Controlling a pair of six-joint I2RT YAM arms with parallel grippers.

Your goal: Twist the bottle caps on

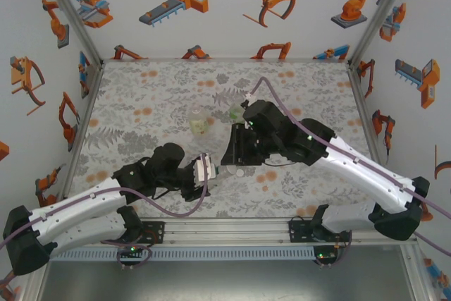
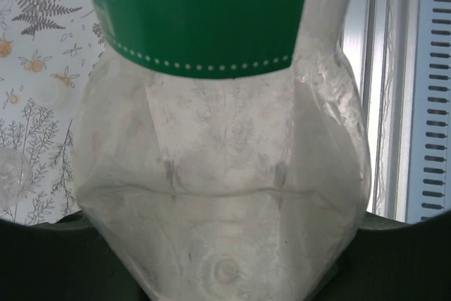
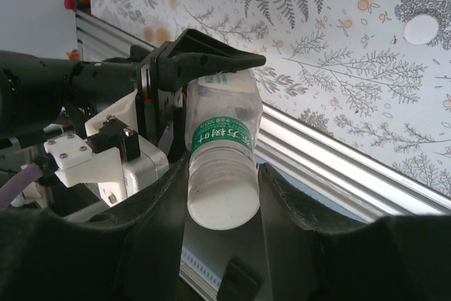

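Three bottles are in play, and by my reading only one is being capped. The left gripper (image 1: 209, 168) is clamped on the body of the green-labelled bottle (image 3: 222, 139), holding it on its side above the floral mat (image 1: 155, 103) with the neck pointing towards 3 o'clock in the top view. The right gripper (image 1: 230, 164) has its fingers opening on either side of the white cap (image 3: 222, 209) on that neck. How far the cap is threaded cannot be told. The yellowish bottle (image 1: 199, 125) and the greenish bottle (image 1: 236, 113) stand upright on the mat at roughly 12 o'clock from the grippers, and whether they carry caps is unclear. A loose cap (image 3: 421, 29) lies on the mat at 1 o'clock in the right wrist view, so at least one bottle likely remains to be capped.
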